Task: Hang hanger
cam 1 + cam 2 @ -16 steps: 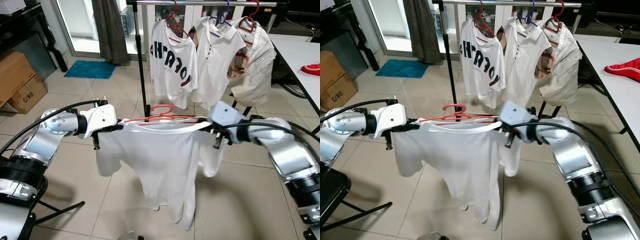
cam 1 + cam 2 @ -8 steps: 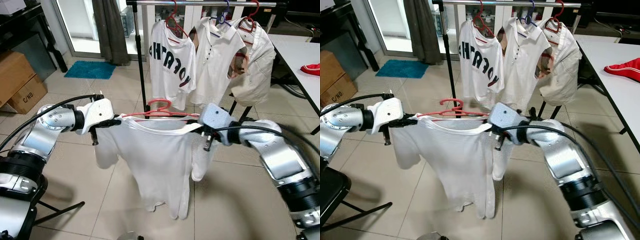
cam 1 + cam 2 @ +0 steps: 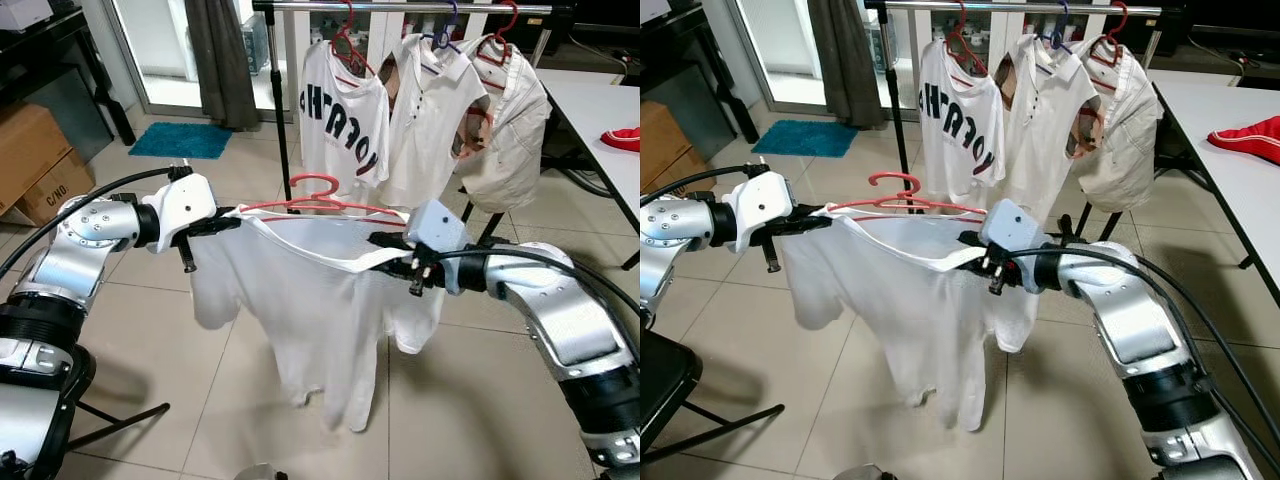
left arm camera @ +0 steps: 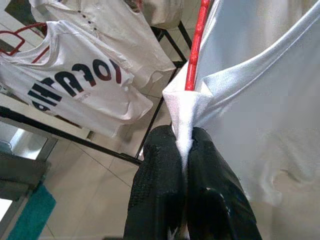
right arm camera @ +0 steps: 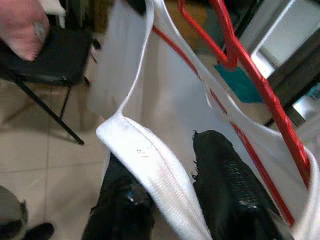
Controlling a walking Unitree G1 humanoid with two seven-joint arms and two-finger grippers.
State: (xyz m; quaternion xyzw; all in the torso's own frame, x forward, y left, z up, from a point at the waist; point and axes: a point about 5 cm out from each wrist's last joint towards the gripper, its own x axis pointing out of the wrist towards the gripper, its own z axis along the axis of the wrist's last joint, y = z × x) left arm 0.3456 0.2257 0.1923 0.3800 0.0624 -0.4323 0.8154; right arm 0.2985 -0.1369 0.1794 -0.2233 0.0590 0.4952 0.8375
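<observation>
A white T-shirt (image 3: 310, 310) hangs stretched between my two grippers, in front of the clothes rack. A red hanger (image 3: 318, 190) sits in its neck opening, hook up and tilted toward the rack. My left gripper (image 3: 228, 222) is shut on the shirt's shoulder at the hanger's end; the fingers (image 4: 165, 190) pinch a fold of white cloth beside the red hanger arm (image 4: 195, 55). My right gripper (image 3: 388, 244) is open, with the collar band (image 5: 150, 165) loose between its fingers and the neckline wide. The rail (image 3: 400, 7) runs above and beyond.
Three shirts (image 3: 345, 110) hang on coloured hangers on the rail, with the black rack post (image 3: 280, 110) at its left end. A white table (image 3: 590, 95) with a red cloth (image 3: 625, 138) stands at right. Cardboard boxes (image 3: 35, 160) and a blue mat (image 3: 180, 140) lie at left.
Both grippers have lifted the shirt and hanger. The right gripper has moved left, and the collar is wide open; the hanger hook stands higher.
</observation>
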